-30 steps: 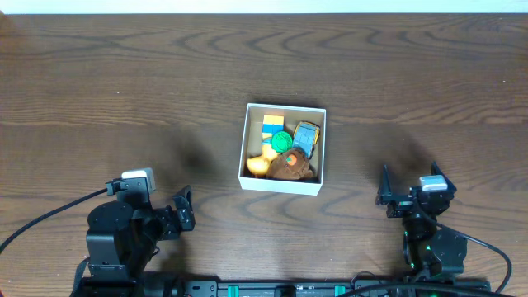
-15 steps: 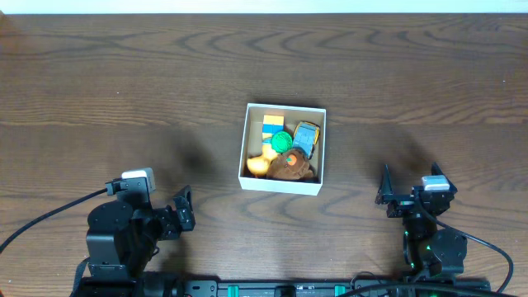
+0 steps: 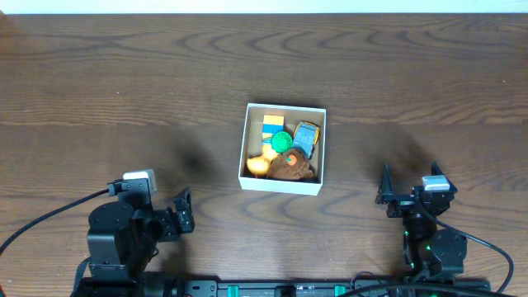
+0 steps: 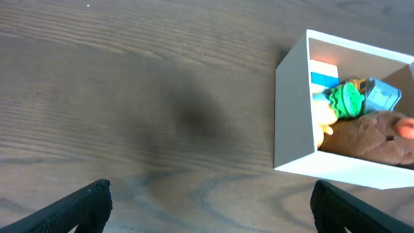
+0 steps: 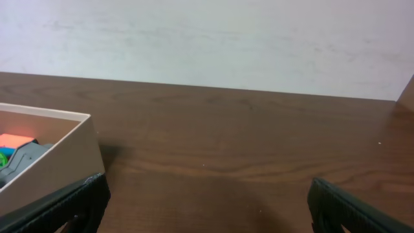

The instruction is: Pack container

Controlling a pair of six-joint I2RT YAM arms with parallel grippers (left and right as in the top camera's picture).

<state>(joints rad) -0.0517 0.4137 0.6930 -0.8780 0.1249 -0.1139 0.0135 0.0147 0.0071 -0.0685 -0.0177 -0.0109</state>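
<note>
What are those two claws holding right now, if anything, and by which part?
Nothing is held. The left claw and the right claw are both open and empty. The toys lie in the container, apart from both.

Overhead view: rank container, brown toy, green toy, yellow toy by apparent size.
1. container, by far the largest
2. brown toy
3. green toy and yellow toy: these look about alike, so they are not ranked against each other
</note>
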